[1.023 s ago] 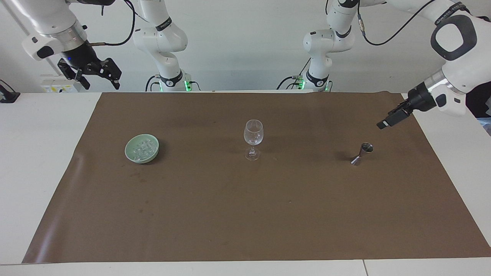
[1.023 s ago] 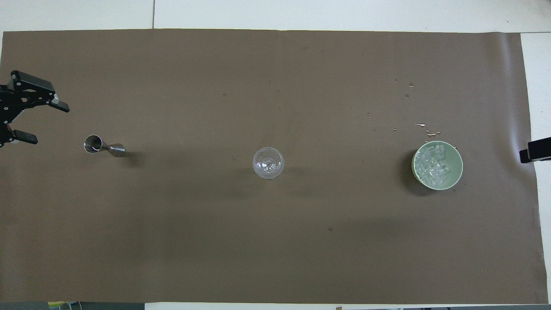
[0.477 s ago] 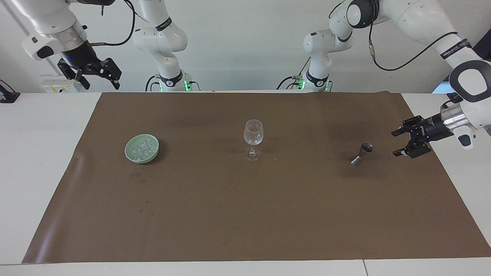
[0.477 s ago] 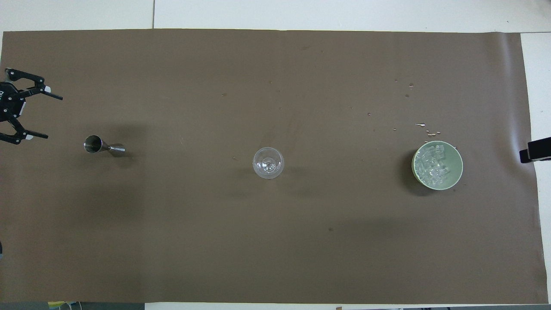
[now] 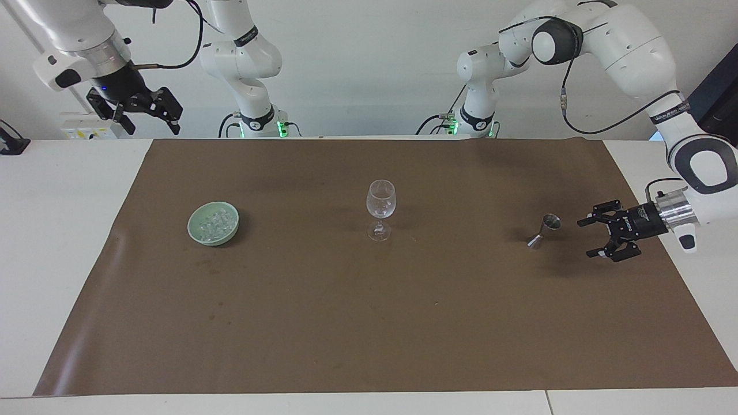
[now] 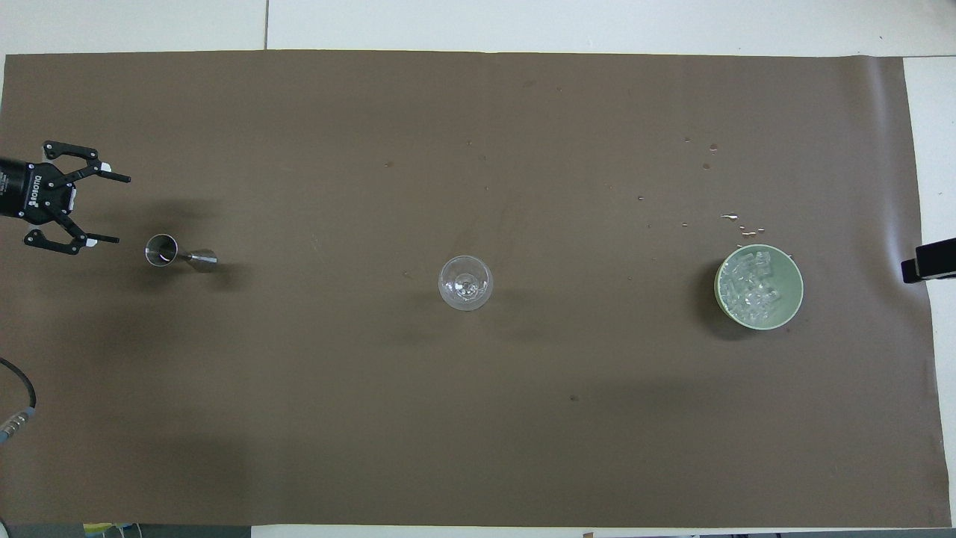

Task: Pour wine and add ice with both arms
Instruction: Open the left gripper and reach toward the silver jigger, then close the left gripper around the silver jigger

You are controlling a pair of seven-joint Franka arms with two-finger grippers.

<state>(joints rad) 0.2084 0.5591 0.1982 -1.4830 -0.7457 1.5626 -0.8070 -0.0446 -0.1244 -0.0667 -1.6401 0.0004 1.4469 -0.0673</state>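
A small silvery jigger (image 5: 543, 230) stands on the brown mat toward the left arm's end; it also shows in the overhead view (image 6: 175, 256). My left gripper (image 5: 584, 238) is above the jigger's height beside it, slanting down, open, fingers pointing at it with a gap between; the overhead view (image 6: 121, 210) shows it too. A clear stemmed wine glass (image 5: 380, 210) (image 6: 465, 282) stands mid-mat. Ice cubes (image 5: 214, 222) (image 6: 749, 288) lie in a pale green bowl (image 5: 213, 241) (image 6: 790, 288) toward the right arm's end. My right gripper (image 5: 151, 122) waits open, high over the table's edge there.
The brown mat (image 5: 369, 323) covers most of the white table. Small drops (image 6: 736, 220) dot the mat just farther from the robots than the bowl. A cable (image 6: 15, 418) shows at the overhead view's edge on the left arm's end.
My left gripper came down from high over the mat's edge to above the jigger's height beside it, tilting to a slant with its fingers spread. The right arm has not moved.
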